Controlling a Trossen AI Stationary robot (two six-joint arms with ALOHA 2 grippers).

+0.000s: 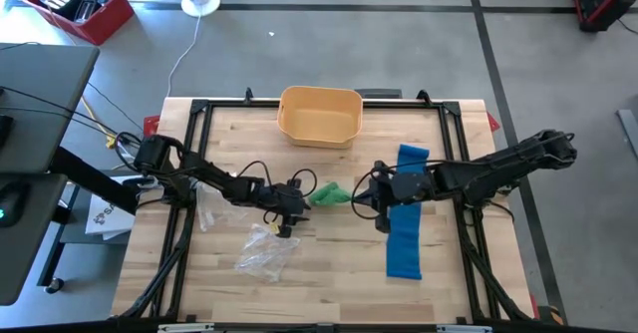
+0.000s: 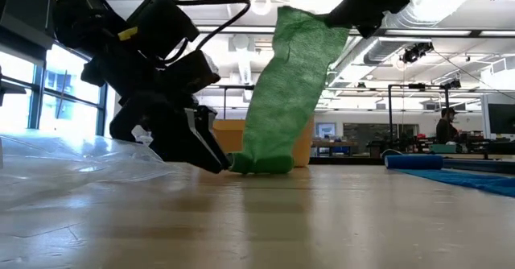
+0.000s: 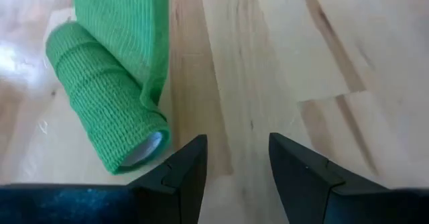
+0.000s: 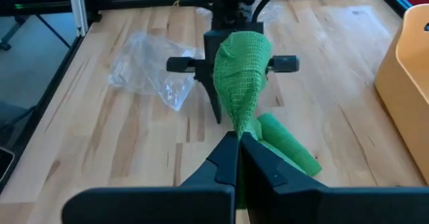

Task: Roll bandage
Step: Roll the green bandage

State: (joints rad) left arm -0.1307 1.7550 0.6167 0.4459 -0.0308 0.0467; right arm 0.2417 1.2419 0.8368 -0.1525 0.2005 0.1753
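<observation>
Near the middle of the pale wooden tabletop [image 1: 329,253] we see the green woven elastic bandage [image 1: 330,194], partly rolled: its rolled end lies on the wood, and a loose strip rises from it up to the right gripper [image 4: 238,140]. That gripper's dark fingers are pressed together on the strip's free end, holding it lifted above the table. In the low view the strip [image 2: 286,84] stands almost upright, widening toward the top.

Our left gripper [image 3: 236,160] sits low over the table just beside the roll [image 3: 107,110], its two fingers apart with bare wood between them; we see nothing held there. The roll's open end, showing a pale core, lies just beside one finger [image 3: 181,174].

A crumpled clear plastic wrapper [image 1: 264,248] lies near the left arm, toward the table's front. A flat blue cloth strip [image 1: 406,213] runs under the right arm. A yellow plastic bin [image 1: 320,116] stands at the far edge, well apart from the bandage.
</observation>
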